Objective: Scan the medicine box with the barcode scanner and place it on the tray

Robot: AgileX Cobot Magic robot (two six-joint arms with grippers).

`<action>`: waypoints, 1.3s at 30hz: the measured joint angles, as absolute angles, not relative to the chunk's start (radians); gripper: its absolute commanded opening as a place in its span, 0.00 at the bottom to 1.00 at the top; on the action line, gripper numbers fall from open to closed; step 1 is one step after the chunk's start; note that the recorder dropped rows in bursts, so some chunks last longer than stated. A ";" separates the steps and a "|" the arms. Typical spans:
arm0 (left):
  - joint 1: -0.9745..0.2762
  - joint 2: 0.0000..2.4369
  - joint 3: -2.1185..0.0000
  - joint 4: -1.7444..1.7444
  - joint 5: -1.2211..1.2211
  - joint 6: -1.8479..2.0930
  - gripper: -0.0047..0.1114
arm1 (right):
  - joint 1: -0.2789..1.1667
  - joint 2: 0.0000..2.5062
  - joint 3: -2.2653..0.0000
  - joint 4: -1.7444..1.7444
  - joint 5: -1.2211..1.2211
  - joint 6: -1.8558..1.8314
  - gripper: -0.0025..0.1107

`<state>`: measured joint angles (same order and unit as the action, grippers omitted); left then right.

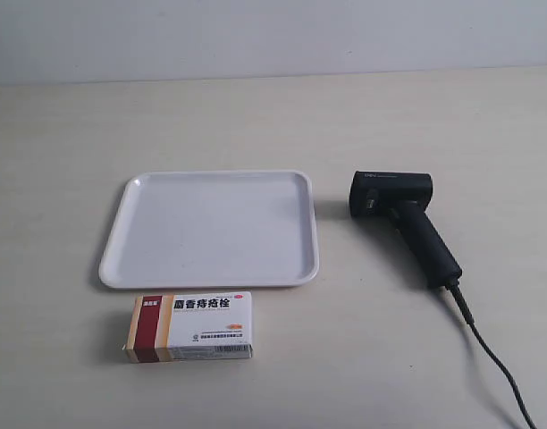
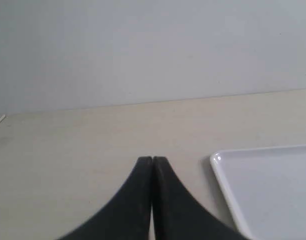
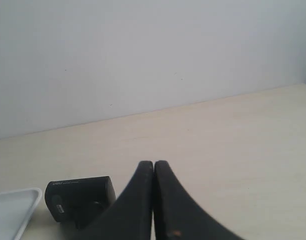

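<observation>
The medicine box (image 1: 190,327) lies flat on the table just in front of the tray (image 1: 213,229), its dark red and tan band toward the exterior view's left. The black barcode scanner (image 1: 403,218) lies on its side to the tray's right, handle angled toward the front, its cable (image 1: 492,357) running off the bottom right. No arm shows in the exterior view. My left gripper (image 2: 152,159) is shut and empty, with the tray's corner (image 2: 220,162) beside it. My right gripper (image 3: 153,163) is shut and empty; the scanner's head (image 3: 80,195) sits beside it.
A pale wooden table (image 1: 434,116) carries everything, with a plain light wall (image 1: 273,36) behind it. The tray's edge (image 3: 23,210) shows in the right wrist view beside the scanner.
</observation>
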<state>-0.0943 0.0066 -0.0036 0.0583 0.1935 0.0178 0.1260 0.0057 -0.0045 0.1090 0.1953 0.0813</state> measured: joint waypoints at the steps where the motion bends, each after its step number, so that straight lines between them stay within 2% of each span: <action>1: -0.094 0.007 -0.004 0.058 0.194 0.018 0.06 | 0.126 0.006 -0.005 0.109 0.195 0.081 0.02; 18: -0.094 0.007 -0.003 0.053 0.187 0.018 0.06 | 0.126 0.006 -0.005 0.109 0.195 0.081 0.02; 21: -0.094 0.007 0.003 0.008 0.068 -0.081 0.06 | 0.126 0.006 -0.005 0.109 0.195 0.081 0.02; 24: -0.094 0.005 0.003 -0.032 -0.156 -0.291 0.04 | 0.126 0.006 -0.005 0.109 0.184 0.081 0.02; 27: -0.094 0.010 -0.007 -0.032 -0.335 -0.321 0.04 | 0.126 0.006 -0.005 0.109 0.175 0.081 0.02; 30: -0.094 0.115 -0.077 -0.070 -0.332 -0.237 0.04 | 0.126 0.006 -0.005 0.109 0.173 0.081 0.02; 35: -0.107 0.471 -0.248 -0.060 -0.141 -0.198 0.04 | 0.126 0.006 -0.005 0.109 0.169 0.081 0.02; 39: -0.219 0.794 -0.363 0.007 0.030 -0.161 0.04 | 0.126 0.006 -0.005 0.109 0.169 0.081 0.02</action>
